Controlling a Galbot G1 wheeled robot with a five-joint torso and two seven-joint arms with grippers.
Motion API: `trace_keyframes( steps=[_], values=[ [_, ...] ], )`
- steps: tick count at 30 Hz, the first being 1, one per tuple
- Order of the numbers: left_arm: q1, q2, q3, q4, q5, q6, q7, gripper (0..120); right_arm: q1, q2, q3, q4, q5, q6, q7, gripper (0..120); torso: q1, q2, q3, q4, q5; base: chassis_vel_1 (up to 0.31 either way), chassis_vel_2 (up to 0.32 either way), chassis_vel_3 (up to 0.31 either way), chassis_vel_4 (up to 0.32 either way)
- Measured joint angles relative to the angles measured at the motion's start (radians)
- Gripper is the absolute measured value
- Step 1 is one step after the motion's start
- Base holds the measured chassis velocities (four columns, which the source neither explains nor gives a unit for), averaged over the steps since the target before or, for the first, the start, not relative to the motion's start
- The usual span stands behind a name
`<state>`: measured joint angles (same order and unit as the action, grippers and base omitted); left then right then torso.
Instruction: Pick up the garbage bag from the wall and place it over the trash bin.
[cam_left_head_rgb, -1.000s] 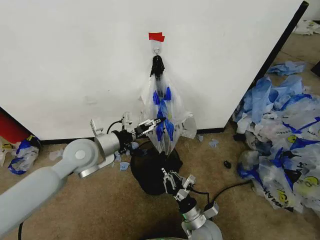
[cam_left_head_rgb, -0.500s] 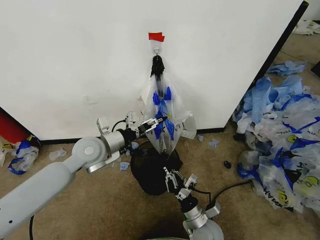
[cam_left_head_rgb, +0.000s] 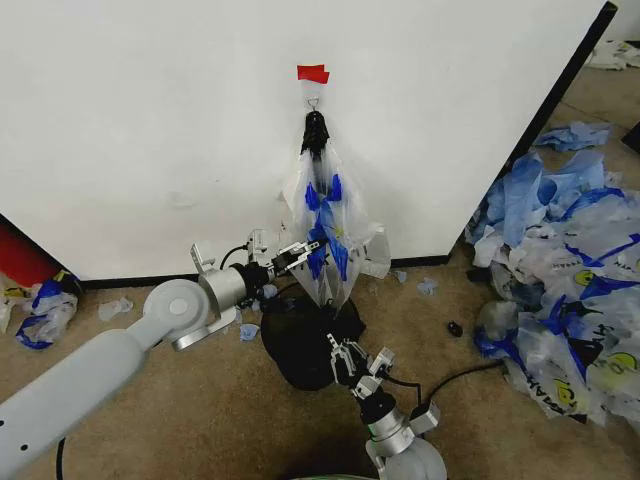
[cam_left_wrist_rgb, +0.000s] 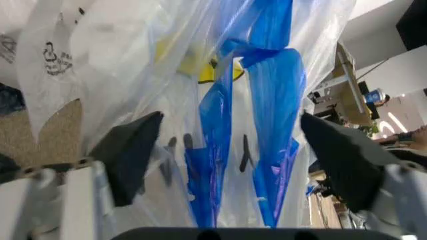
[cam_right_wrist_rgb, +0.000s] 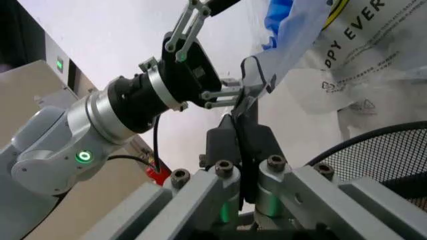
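A: Item one, hidden or unclear?
B: The trash bin (cam_left_head_rgb: 303, 345), black wire mesh, stands on the carpet floor (cam_left_head_rgb: 200, 410) below the bag; its base is cut off behind the right arm, and the right wrist view catches just a curve of mesh rim (cam_right_wrist_rgb: 373, 150). The bag's top is bunched into a dark knot at the small metal hook (cam_left_head_rgb: 313, 101), so how it hangs there is hard to make out.

A: Item two, the garbage bag?
B: The garbage bag (cam_left_head_rgb: 328, 235) is thin, translucent and whitish, with blue handles, dark lettering and a yellow print, hanging on the wall (cam_left_head_rgb: 150, 120) under a red tape patch (cam_left_head_rgb: 312, 73), its lower end just above the bin.

A: Item three, the claws?
B: The left claw (cam_left_head_rgb: 305, 248) is spread wide, its dark pads (cam_left_wrist_rgb: 130, 150) on either side of the bag's blue folds (cam_left_wrist_rgb: 267, 125), gripping nothing. The right claw (cam_left_head_rgb: 343, 355) sits low over the bin, fingers (cam_right_wrist_rgb: 240, 145) pressed together, holding the bag's lower tip.

A: Item four, surroundings?
B: A heap of similar bags (cam_left_head_rgb: 560, 290) lies on the floor at right, well apart.
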<state>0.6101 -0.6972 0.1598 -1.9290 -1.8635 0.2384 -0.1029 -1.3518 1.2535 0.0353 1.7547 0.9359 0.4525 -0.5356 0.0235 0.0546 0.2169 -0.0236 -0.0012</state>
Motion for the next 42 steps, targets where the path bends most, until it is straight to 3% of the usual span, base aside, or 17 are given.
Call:
trace_keyframes(
  steps=[9, 36, 40, 42],
  values=[
    [0.001, -0.003, 0.004, -0.005, 0.004, -0.007, 0.001, 61, 0.002, -0.001, 0.000, -0.001, 0.000, 0.001, 0.002, 0, 0.000, 0.000, 0.000, 0.0000, 0.0000, 0.000, 0.000, 0.000, 0.000],
    [0.032, -0.002, -0.003, -0.006, 0.026, -0.013, 0.008, 57, 0.002, 0.005, -0.004, -0.003, -0.004, 0.002, 0.002, 0, 0.000, 0.000, 0.000, 0.0000, 0.0000, 0.000, 0.000, 0.000, 0.000],
    [0.032, -0.003, -0.001, -0.005, 0.027, -0.014, 0.008, 50, 0.002, 0.006, -0.004, -0.003, -0.004, 0.003, 0.002, 0, 0.000, 0.000, 0.000, 0.0000, 0.0000, 0.000, 0.000, 0.000, 0.000],
    [0.032, -0.003, 0.002, -0.005, 0.029, -0.015, 0.007, 38, 0.001, 0.005, -0.004, -0.003, -0.004, 0.002, 0.002, 0, 0.000, 0.000, 0.000, 0.0000, 0.0000, 0.000, 0.000, 0.000, 0.000]
  ],
)
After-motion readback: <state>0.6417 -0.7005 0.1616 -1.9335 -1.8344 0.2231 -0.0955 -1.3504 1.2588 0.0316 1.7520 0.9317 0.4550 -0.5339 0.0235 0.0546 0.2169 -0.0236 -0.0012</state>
